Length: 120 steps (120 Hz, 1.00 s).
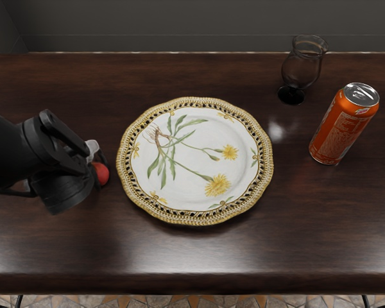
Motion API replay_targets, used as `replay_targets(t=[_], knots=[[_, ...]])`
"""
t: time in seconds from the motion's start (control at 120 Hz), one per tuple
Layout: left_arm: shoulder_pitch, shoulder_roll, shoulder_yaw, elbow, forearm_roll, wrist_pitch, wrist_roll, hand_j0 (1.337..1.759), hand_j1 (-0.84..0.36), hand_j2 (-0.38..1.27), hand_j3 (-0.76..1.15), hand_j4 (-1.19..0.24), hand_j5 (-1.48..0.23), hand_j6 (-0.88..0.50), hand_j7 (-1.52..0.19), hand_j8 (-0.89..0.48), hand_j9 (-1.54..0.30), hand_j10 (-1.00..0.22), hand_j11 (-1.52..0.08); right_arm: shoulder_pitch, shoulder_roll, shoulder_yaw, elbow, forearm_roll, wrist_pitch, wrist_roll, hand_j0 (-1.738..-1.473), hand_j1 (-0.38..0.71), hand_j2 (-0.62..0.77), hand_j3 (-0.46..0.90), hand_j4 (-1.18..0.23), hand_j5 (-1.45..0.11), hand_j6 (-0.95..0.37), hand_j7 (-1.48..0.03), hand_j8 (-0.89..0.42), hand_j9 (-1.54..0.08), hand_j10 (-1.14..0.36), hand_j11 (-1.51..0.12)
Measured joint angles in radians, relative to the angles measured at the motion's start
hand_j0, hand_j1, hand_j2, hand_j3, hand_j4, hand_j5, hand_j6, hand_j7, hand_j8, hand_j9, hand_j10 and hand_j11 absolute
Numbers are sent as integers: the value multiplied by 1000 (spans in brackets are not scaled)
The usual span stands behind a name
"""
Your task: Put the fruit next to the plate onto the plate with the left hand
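Left arm enters from the left edge, a bulky black forearm lying low over the near-left part of the dark wood table [192, 256]. Left hand [83, 160] sits at the end of it, pointing right toward the plate. It's mostly hidden behind its own wrist housing, so I can't tell if it's spread, pressed together or pinching anything. Only a small pale grey part pokes out at its upper right edge. The fruit [102, 174] is small, round and red, right at the tip of the hand and half covered by it. It's touching the hand or nearly so, can't tell which, and can't tell whether it's resting on the table or lifted off it. It's just left of the plate's left rim, off the plate, with a thin strip of table showing between them. Plate [194, 219] is mid-table: round, white centre with green stems and yellow flowers painted on it, pierced gold lattice rim, nothing lying on it. Far right, near the back edge, a dark-tinted stemmed glass [301, 64] stands on its foot. Nearer and further right, an orange drink can [343, 125] with a silver top, top leaning right in this view, well apart from the plate.
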Motion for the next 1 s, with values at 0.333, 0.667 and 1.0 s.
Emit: replay_targets(t=[0.333, 0.667, 1.0], knots=[[-187, 24, 46, 16, -20, -16, 8, 1654, -312, 519, 0, -648, -1095, -409, -1096, -448, -1088, -810, -1091, 0, 0, 0, 0, 0, 0, 0, -1658, -331, -3, 0, -15, -20, -15, -20, -15, -20, -15, -20], [-173, 0, -221, 54, 5, -73, 14, 1656, -339, 686, 0, -768, -1104, -413, -1081, -509, -1071, -809, -1072, 0, 0, 0, 0, 0, 0, 0, -1658, -331, -3, 0, -15, -20, -15, -20, -15, -20, -15, -20], [-169, 411, -187, 86, 24, -545, 101, 1658, 203, 139, 0, -160, -229, -91, -224, -110, -223, -168, -223, 0, 0, 0, 0, 0, 0, 0, -1658, -331, -3, 0, -15, -20, -15, -20, -15, -20, -15, -20]])
